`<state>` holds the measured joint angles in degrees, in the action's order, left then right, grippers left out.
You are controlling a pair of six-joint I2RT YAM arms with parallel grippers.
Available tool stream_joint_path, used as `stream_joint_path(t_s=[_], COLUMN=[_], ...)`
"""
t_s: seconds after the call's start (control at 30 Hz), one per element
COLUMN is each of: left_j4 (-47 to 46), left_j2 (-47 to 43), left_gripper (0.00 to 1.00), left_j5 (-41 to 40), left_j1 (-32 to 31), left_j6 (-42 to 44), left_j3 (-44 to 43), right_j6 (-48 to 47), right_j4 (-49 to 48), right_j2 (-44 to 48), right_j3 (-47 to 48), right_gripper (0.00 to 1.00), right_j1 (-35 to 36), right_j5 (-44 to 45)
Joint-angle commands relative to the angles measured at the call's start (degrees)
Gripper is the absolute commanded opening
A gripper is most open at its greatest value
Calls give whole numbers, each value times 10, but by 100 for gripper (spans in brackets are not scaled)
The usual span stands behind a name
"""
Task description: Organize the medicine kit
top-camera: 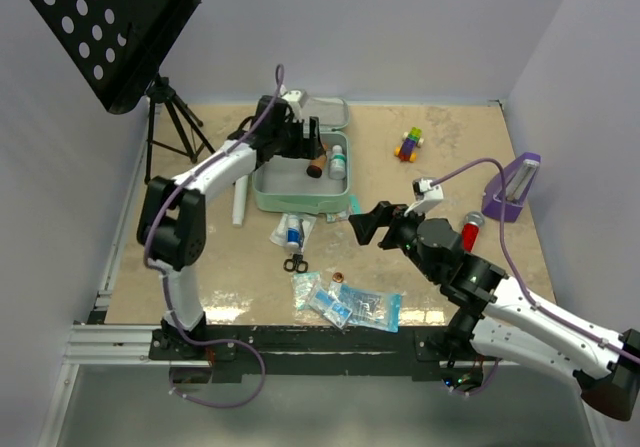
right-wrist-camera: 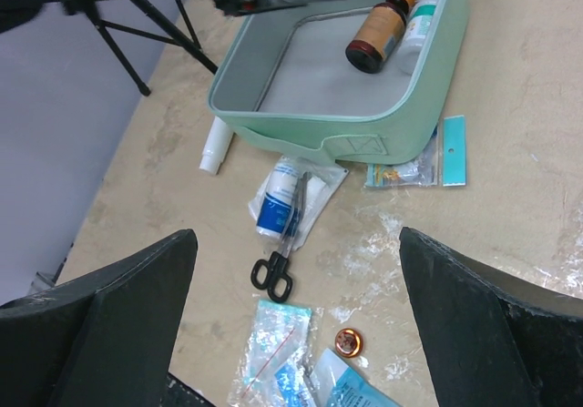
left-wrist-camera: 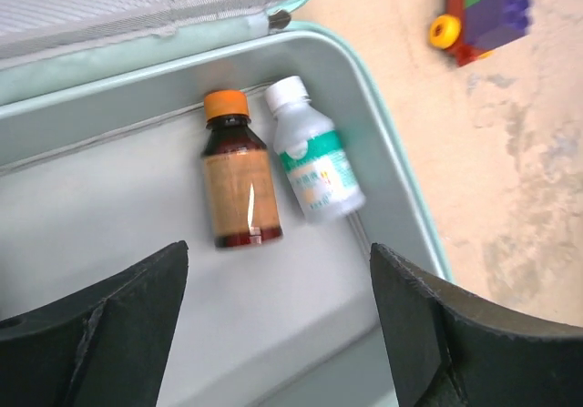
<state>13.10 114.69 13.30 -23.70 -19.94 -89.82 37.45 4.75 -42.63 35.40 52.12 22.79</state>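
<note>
- Left gripper point(left-wrist-camera: 278, 275) open, empty over the medicine kit point(left-wrist-camera: 393, 166); lift straight, sparing the brown bottle point(left-wrist-camera: 239, 188);
- right gripper point(right-wrist-camera: 296, 239) open too; take the scissors point(right-wrist-camera: 281, 259) squarely.

table point(top-camera: 450, 172): beige | on it: medicine kit point(top-camera: 300, 204), scissors point(top-camera: 295, 262), clear packets point(top-camera: 352, 307), block toy point(top-camera: 408, 144), purple wedge point(top-camera: 512, 191)

A robot lab cell is shown: a beige tabletop point(top-camera: 455, 167) enclosed by plain pale walls point(top-camera: 400, 27), arm bases point(top-camera: 180, 345) bolted to a metal rail point(top-camera: 105, 345) at bottom.
</note>
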Motion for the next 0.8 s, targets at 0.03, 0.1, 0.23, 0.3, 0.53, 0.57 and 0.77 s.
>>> stream_joint_path(t_s=[0.03, 0.1, 0.23, 0.3, 0.53, 0.57, 0.77], left_j4=[-18, -10, 12, 28, 12, 4, -38], left_j2=[-206, -263, -381, -428, -470, -464, -401], left_gripper=[84, 83, 82, 82, 80, 80, 72], left_j5=[-84, -119, -181, -213, -221, -217, -195], left_j1=[-4, -10, -46, -83, -136, -136, -138], left_j6=[-28, -40, -46, -54, -103, -106, -112], left_j3=[115, 195, 330, 378, 482, 487, 476], right_j6=[7, 10, 12, 11, 17, 17, 24], right_j4=[-2, 1, 2, 3, -1, -1, 1], right_j2=[15, 20, 33, 33, 20, 18, 19], right_j3=[-5, -14, -19, -18, -18, -19, -23], right_gripper=[98, 98, 98, 98, 98, 98, 98], right_j1=[1, 1, 1, 1, 1, 1, 1], right_j5=[-1, 2, 0, 2, 2, 2, 0])
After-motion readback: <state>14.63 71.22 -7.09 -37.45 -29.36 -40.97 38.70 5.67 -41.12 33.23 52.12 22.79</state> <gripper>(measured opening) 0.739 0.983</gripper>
